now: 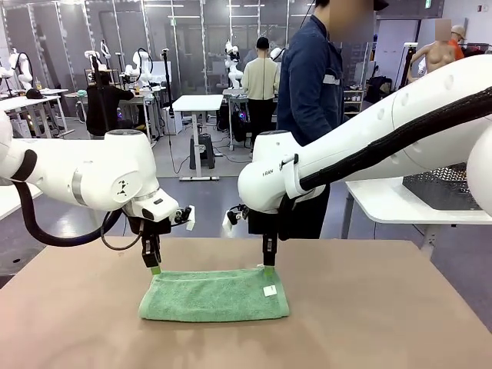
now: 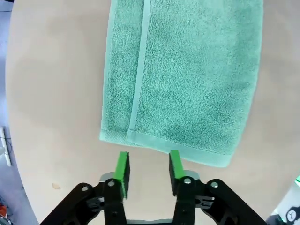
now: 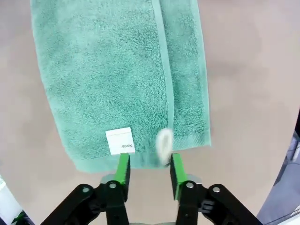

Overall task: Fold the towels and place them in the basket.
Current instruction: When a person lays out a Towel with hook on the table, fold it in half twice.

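A mint-green towel (image 1: 214,295) lies folded into a long strip on the brown table (image 1: 369,307). A white tag (image 1: 270,290) sits near its right end. My left gripper (image 1: 155,268) hovers at the towel's far left corner. In the left wrist view that gripper (image 2: 148,168) is open, and the towel (image 2: 187,79) edge lies just beyond its fingertips. My right gripper (image 1: 268,266) hangs over the far right corner. It (image 3: 148,168) is open too, right at the edge of the towel (image 3: 108,75), by the tag (image 3: 120,140) and a blurred white loop (image 3: 164,145). The basket (image 1: 446,188), dark mesh, stands on a white side table at the right.
A person in a dark jacket (image 1: 311,84) stands at the far side of the table, behind my right arm. The white side table (image 1: 384,204) lies beyond the right edge. Bare brown tabletop surrounds the towel on every side.
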Available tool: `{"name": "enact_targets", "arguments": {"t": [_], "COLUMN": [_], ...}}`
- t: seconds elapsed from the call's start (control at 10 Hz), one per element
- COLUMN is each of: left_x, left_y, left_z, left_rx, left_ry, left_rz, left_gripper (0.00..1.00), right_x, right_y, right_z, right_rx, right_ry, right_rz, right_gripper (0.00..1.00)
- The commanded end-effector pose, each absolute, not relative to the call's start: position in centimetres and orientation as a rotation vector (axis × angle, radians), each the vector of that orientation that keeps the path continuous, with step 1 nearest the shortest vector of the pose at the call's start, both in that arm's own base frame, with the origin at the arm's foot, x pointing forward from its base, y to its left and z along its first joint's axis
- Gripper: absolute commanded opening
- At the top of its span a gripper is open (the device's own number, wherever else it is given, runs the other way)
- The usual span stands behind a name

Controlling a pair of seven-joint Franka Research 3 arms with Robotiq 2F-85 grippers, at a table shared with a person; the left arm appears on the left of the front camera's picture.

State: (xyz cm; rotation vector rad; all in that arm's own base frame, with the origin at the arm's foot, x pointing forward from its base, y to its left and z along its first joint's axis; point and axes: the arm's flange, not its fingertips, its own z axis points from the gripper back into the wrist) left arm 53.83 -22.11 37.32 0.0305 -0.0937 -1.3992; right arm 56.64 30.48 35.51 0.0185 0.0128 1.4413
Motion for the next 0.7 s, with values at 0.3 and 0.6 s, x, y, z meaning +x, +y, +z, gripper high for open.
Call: {"name": "enact_targets", "arguments": {"t": [0.3,0.6], "left_x": [50.4,45.1], "left_y": [-20.4,-19.1], "left_z": [40.2,43.4], "left_rx": [0.021,-0.065], "left_ry": [-0.158,-0.167], "left_rz": [-1.372,-1.24], "left_gripper": [0.94,1.0], "right_x": [53.5,49.3], "right_y": [29.3,28.7], "right_z": [38.4,40.3], "right_rx": [-0.057,-0.007], "right_ry": [-0.004,0.009], "right_rz": [1.35,1.02], "right_gripper": [1.0,1.0]}}
